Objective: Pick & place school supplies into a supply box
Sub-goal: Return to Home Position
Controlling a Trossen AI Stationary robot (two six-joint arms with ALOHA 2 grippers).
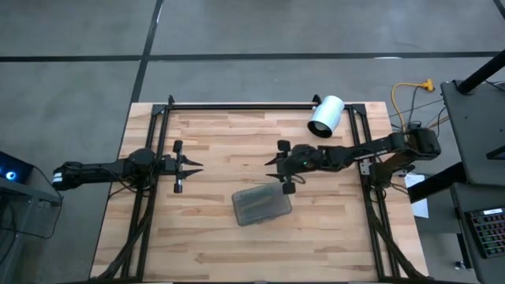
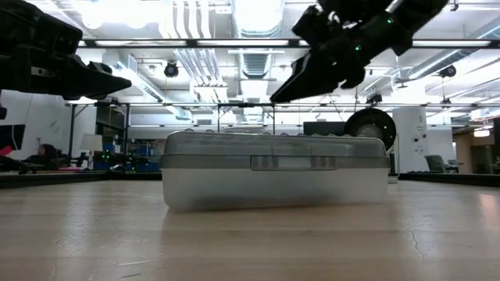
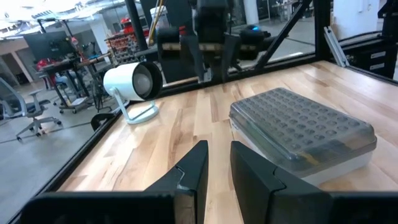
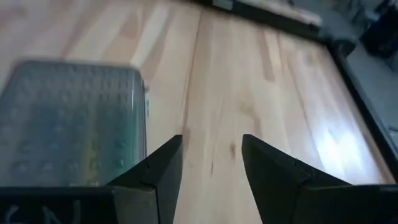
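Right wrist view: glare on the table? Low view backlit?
Right wrist view: yes, a bright glare patch on the table near its edge. Low view: yes, ceiling lights behind turn the left gripper and right gripper into dark silhouettes; the box casts a soft shadow beneath.

Both dark arms stretched inward, left black two-finger tool (image 1: 196, 166) barely parted, right black two-finger tool (image 1: 271, 162) spread wider, both empty.

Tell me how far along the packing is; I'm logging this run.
Packing looks done: the supply box lies on the table with its grey lid shut, and no supplies show outside it. In hand: nothing; the left gripper and right gripper both hang open and empty above the table, the right one near the box. Left: probably only pulling the arms back.
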